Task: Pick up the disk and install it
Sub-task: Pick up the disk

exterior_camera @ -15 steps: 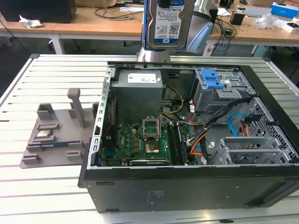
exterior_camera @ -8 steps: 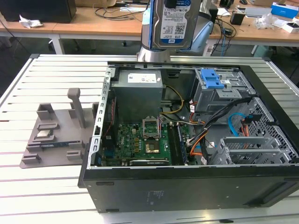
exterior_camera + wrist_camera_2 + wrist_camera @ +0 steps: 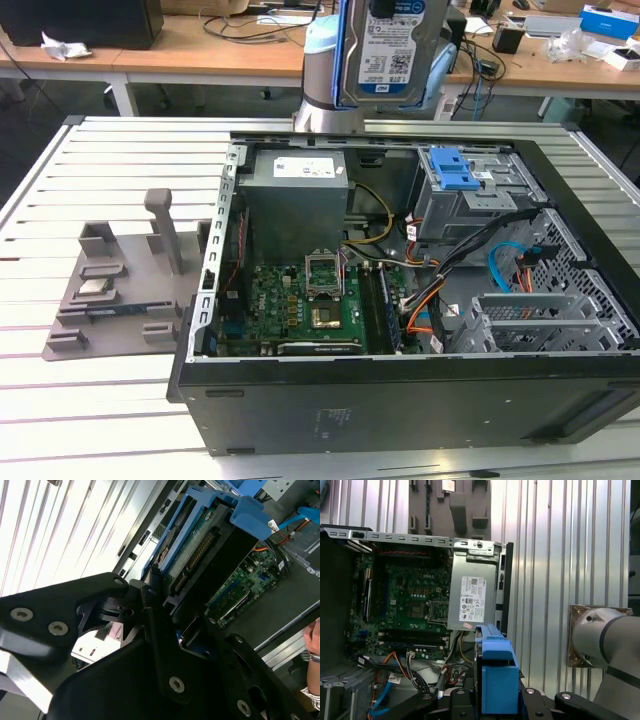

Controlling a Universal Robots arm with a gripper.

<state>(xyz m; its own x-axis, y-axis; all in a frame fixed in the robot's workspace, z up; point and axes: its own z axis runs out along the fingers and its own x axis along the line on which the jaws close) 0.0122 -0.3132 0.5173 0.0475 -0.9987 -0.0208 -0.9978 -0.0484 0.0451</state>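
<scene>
Claw [image 3: 495, 702] of the arm [image 3: 605, 645] is pressed together on the disk [image 3: 496, 677]: in the first wrist view one black finger stands on each side of its blue carrier bracket and they pinch it between them. In the second wrist view the black links meet at the near end of the disk [image 3: 192, 550], and the connector edge shows inside the blue frame. In the exterior view the disk [image 3: 385, 50] hangs upright in the air with its white-and-blue label toward the camera, and the arm [image 3: 320, 70] is just behind it. It is high above the far side of the open computer case [image 3: 400, 400] and touches nothing below. Under it, inside the case, lies the grey power supply [image 3: 297, 190]; nearer is the green motherboard [image 3: 300, 305]. Toward the exterior view's right stands the grey drive cage [image 3: 470, 205] with its blue latch [image 3: 450, 168]. The case lies on the slatted metal counter [image 3: 120, 160]. A grey tray [image 3: 140, 290] rests beside it, on the exterior view's left, well apart from the disk.
</scene>
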